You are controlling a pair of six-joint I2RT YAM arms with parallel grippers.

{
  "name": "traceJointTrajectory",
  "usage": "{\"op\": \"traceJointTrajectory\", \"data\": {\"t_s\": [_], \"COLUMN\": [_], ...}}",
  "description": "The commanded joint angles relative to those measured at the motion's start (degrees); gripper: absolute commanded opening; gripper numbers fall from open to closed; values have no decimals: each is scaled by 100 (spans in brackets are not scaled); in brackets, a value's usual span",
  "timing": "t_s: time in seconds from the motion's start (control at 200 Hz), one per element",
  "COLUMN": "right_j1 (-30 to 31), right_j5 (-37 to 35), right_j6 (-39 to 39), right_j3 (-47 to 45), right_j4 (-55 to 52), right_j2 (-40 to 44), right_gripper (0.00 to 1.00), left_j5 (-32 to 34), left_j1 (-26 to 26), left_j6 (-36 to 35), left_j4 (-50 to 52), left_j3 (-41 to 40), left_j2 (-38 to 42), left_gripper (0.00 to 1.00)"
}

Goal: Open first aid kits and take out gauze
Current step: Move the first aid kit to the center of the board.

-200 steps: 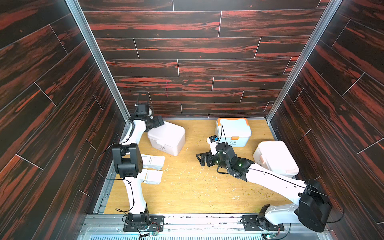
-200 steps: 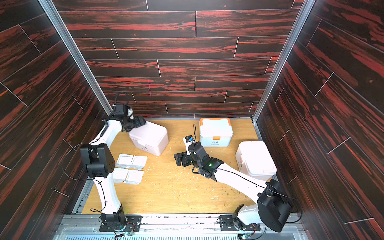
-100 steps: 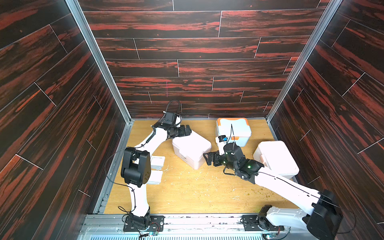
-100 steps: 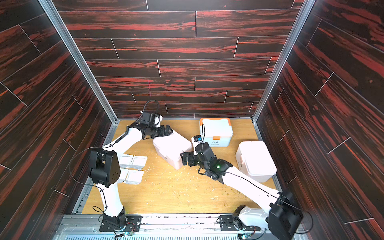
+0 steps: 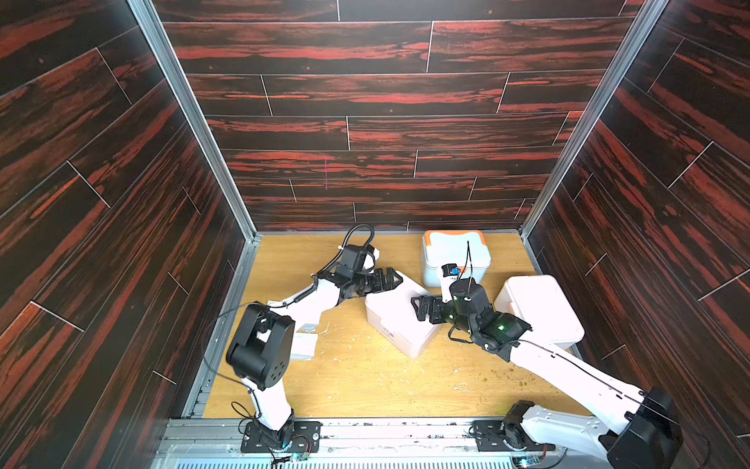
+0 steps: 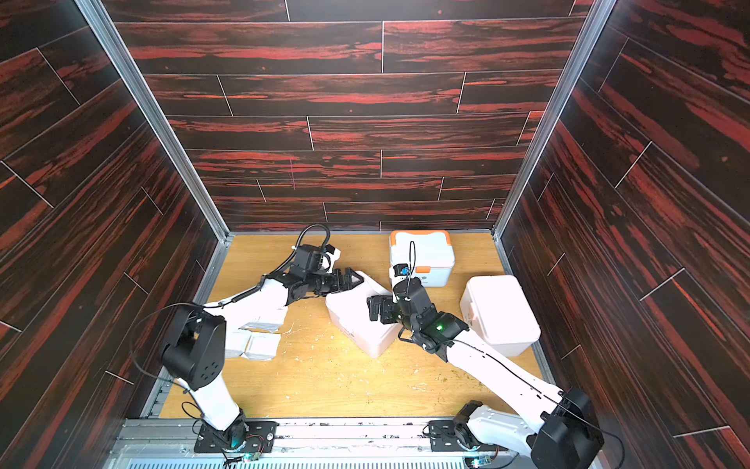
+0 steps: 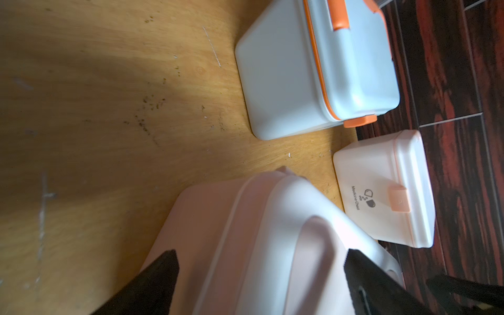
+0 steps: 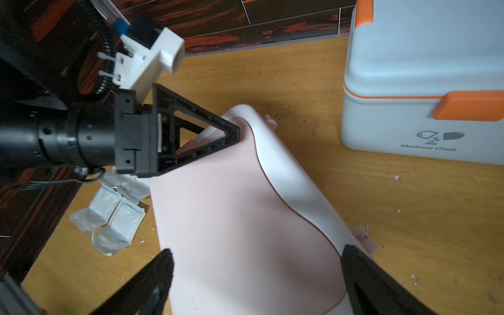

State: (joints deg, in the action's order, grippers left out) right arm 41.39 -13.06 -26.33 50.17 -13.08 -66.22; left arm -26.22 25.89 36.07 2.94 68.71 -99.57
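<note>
White square gauze packets (image 6: 259,345) lie on the wooden desk (image 5: 365,381); pinkish plastic kit (image 5: 399,325) looks shut, left hand (image 5: 395,280) and right hand (image 5: 417,308) wide open.

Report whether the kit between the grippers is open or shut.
Shut: on the middle kit the lid lies flush, no gap along the seam in the left wrist view.

1x pinkish-white kit (image 5: 399,320), ctr of bench (image 5: 365,381), set diagonally, lid shut. 1x blue-white kit (image 5: 452,251) w/ orange trim, at back, shut. 1x white kit (image 5: 539,308), right side, shut. gauze packets (image 5: 303,346), left side, partly behind left arm (image 5: 261,351). left gripper (image 5: 393,280) at ctr kit's far corner, right gripper (image 5: 420,309) at its right edge; both jaws apart.
</note>
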Motion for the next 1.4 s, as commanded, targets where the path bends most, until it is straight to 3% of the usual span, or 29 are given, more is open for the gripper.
{"op": "traceJointTrajectory", "data": {"t_s": [0.0, 0.17, 0.365, 0.526, 0.771, 0.936, 1.156, 1.267, 1.392], "right_j1": [-269, -1161, -1400, -1405, -1268, -1140, -1135, -1142, -1142], "right_j5": [352, 1838, 2439, 2489, 3246, 3742, 3636, 2592, 1870], "right_j6": [350, 145, 457, 404, 117, -8, -72, -101, -177], "right_j3": [149, 215, 756, 1126, 162, -278, -344, -206, -201], "right_j4": [-133, 170, 43, -597, -438, -395, -590, -1003, -1225], "right_j2": [-46, -389, -1157, -1726, -901, -313, 88, 197, 399], "right_gripper": [99, 89, 85, 83, 82, 81, 82, 85, 91], "left_j5": [456, 290, 124, 77, 37, -329, -551, -442, -342], "left_j1": [-195, -370, -340, -210, -85, 17, 299, 591, 878], "left_j6": [214, 229, 540, 835, 998, 959, 900, 979, 1088], "left_j4": [-386, -452, -635, -947, -1337, -1395, -1267, -1439, -1677], "left_j3": [-304, -998, -2002, -2512, -2781, -2662, -2500, -2476, -2380], "left_j2": [814, 1474, 2243, 2530, 2413, 2180, 1854, 1814, 1666], "left_gripper": [100, 100, 100, 100, 100, 100, 100, 100, 100]}}
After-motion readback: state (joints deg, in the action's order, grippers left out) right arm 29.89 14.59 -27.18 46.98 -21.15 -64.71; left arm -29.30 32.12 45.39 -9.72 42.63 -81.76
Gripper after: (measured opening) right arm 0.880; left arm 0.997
